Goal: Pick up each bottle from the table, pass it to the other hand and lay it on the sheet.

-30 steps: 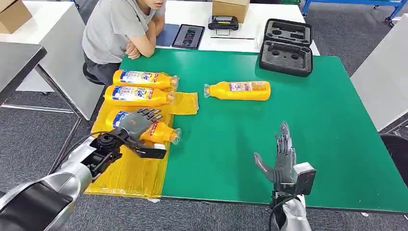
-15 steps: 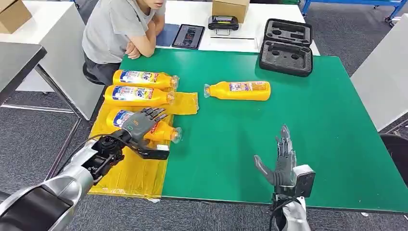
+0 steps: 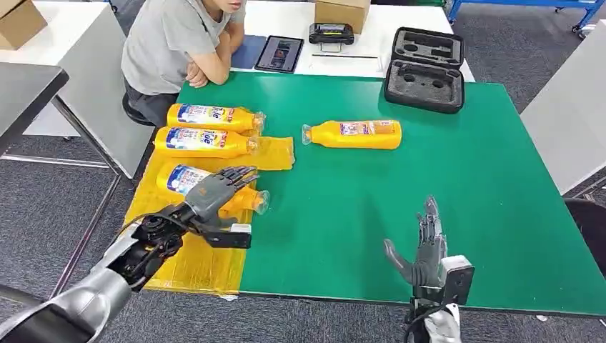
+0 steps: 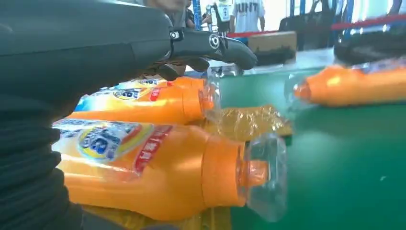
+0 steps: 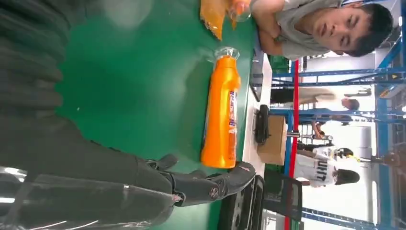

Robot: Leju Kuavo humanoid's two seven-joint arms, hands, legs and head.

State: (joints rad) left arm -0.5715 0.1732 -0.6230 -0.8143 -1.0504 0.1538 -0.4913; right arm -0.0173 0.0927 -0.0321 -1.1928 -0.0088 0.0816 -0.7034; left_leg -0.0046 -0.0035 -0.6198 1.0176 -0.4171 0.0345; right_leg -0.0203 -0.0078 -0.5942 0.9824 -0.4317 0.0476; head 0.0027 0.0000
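Three orange bottles lie side by side on the yellow sheet (image 3: 193, 261) at the table's left: the far one (image 3: 211, 116), the middle one (image 3: 204, 140) and the near one (image 3: 180, 178). My left hand (image 3: 214, 193) hovers just over the near bottle (image 4: 158, 172) with fingers (image 4: 210, 45) spread, holding nothing. A fourth orange bottle (image 3: 354, 133) lies on its side on the green table (image 3: 493, 186), cap pointing left, also seen as the bottle (image 5: 220, 115) in the right wrist view. My right hand (image 3: 425, 246) stands open near the front edge, fingers apart, well short of that bottle.
A person (image 3: 179, 43) sits leaning on the table's far left corner, close to the sheet. A black foam case (image 3: 425, 68) lies at the far edge. Behind it are a tablet (image 3: 280, 53), a black device (image 3: 331, 33) and a cardboard box (image 3: 341, 11).
My left hand has stayed over the near bottle with its fingers spread. My right hand has drawn back slightly toward the front edge.
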